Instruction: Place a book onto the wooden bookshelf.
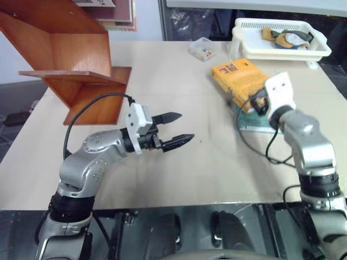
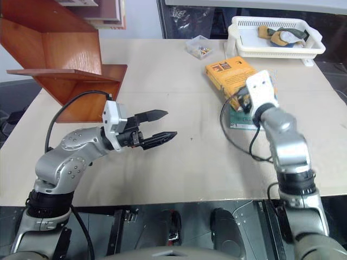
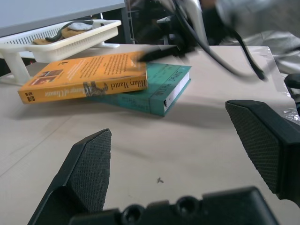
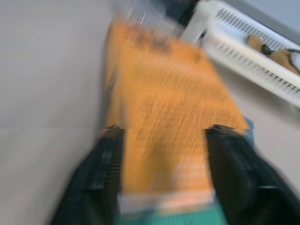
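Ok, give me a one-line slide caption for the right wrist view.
Right pincer open above the near end of the orange book, which lies on a teal book beside the white basket.

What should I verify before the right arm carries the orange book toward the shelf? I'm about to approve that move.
1. Right gripper astride the book, fingers on both sides: not ok, still above it.
2. Grip firm: not ok, no grip yet.
3. Book free of the teal book beneath: not ok, one end rests on it.
4. Left gripper open, holding nothing: ok.
5. Wooden bookshelf board bare to receive it: ok.
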